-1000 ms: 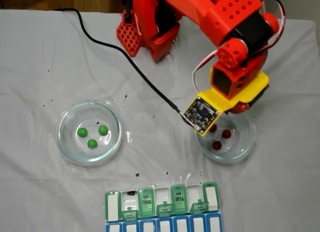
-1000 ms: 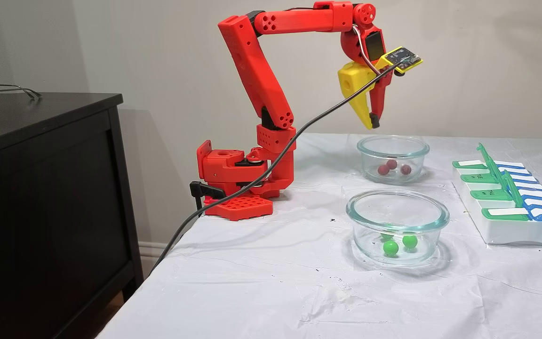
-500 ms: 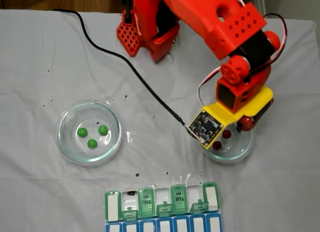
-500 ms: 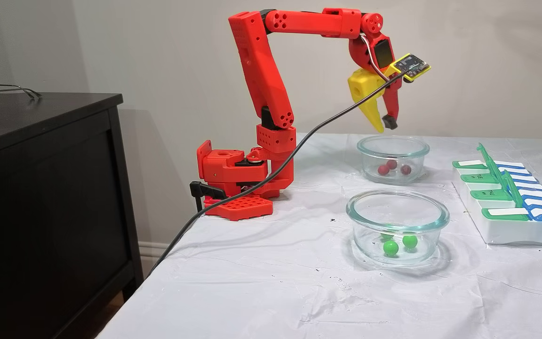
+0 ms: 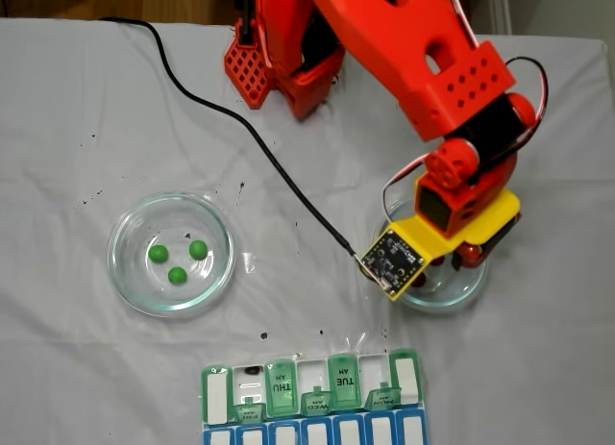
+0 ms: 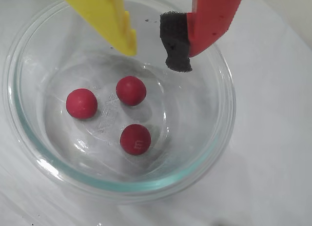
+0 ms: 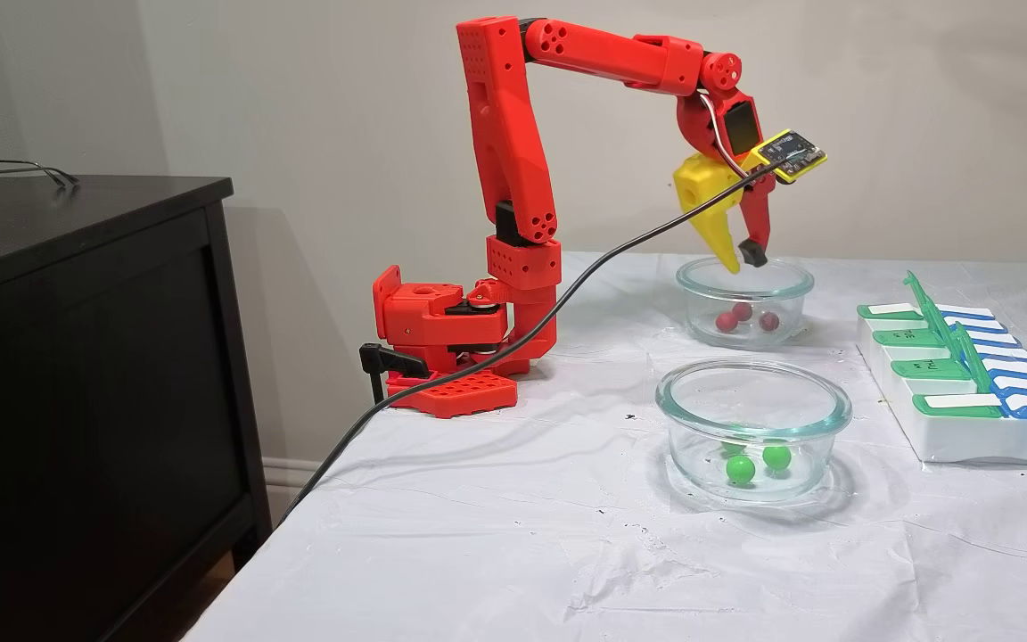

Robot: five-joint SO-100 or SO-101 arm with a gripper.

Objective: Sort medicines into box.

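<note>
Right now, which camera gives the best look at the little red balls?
The wrist view: all three red balls lie plain and large on the glass bowl's floor, just below the open gripper. A fixed view from the side shows them small through the glass. In the fixed view from above, the arm largely covers them.

Three green balls [image 5: 176, 259] in bowl [image 5: 130, 282]

Box [image 5: 312, 392] bottom cropped; its lettering perhaps illegible.

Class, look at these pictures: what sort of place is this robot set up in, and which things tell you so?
Probably a room in a home: a table under a white cloth, a dark wooden cabinet with eyeglasses on it, against a plain painted wall.
</note>
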